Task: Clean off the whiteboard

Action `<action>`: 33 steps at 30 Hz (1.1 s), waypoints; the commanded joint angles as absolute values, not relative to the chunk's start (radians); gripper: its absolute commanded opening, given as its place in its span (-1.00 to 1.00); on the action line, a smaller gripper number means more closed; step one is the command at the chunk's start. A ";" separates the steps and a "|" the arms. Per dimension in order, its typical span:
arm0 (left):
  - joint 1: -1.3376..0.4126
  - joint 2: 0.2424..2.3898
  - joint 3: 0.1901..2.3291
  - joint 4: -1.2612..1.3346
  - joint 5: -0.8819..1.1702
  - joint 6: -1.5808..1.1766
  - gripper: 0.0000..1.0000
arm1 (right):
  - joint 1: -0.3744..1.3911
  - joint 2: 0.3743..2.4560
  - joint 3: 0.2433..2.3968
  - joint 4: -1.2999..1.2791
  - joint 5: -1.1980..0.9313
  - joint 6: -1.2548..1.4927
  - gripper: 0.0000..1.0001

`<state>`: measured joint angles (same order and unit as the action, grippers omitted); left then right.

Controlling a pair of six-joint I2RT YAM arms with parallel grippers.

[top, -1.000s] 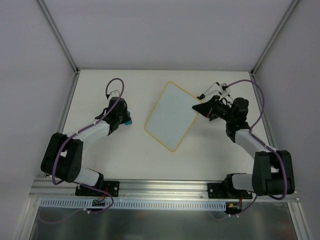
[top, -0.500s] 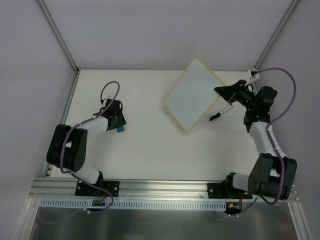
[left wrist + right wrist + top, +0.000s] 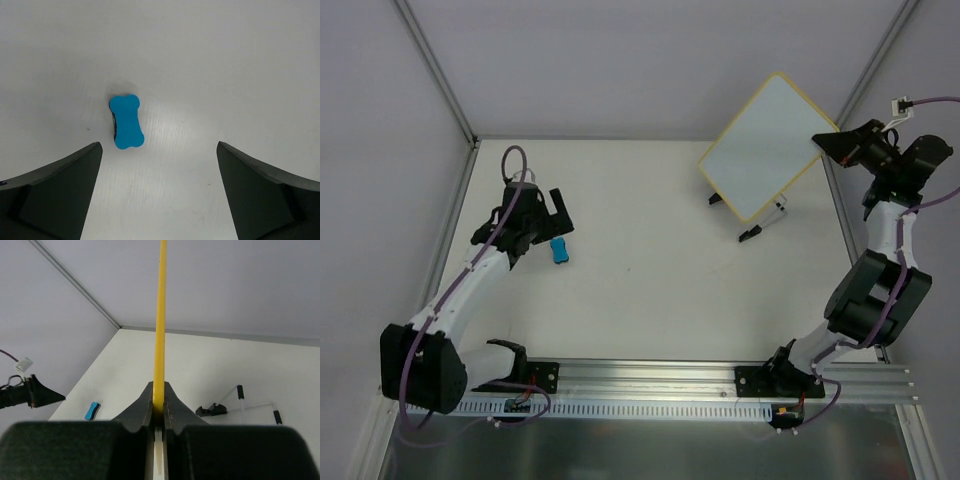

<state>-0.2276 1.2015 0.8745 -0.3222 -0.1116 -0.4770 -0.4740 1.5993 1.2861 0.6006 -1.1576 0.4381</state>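
Our right gripper [image 3: 159, 390] clamped the whiteboard's [image 3: 765, 145] yellow rim, holding it above the bench [image 3: 650, 290] at far right. Our left gripper [image 3: 159, 146] hung spread wide over a blue eraser [image 3: 126, 121].

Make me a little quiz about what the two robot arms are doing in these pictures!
1. True or false: the blue eraser is squeezed inside the left gripper.
2. Pick one: what does the right gripper hold?
A. the whiteboard, by its edge
B. the blue eraser
C. nothing at all
3. Fill the gap: the whiteboard's thin rim is coloured ____.

Key
1. False. The blue eraser lies on the table and the left gripper is open above it.
2. A
3. yellow
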 commanded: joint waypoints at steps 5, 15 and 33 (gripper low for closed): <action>-0.224 0.938 0.930 -0.416 -0.054 -0.292 0.97 | -0.566 1.739 1.477 0.666 -1.269 0.499 -1.00; -0.222 0.801 0.805 -0.414 -0.155 -0.150 0.97 | -0.572 1.870 1.517 0.664 -1.313 0.448 -1.00; -0.224 0.785 0.793 -0.414 -0.190 -0.156 0.98 | -0.569 1.927 1.442 0.660 -1.276 0.351 -1.00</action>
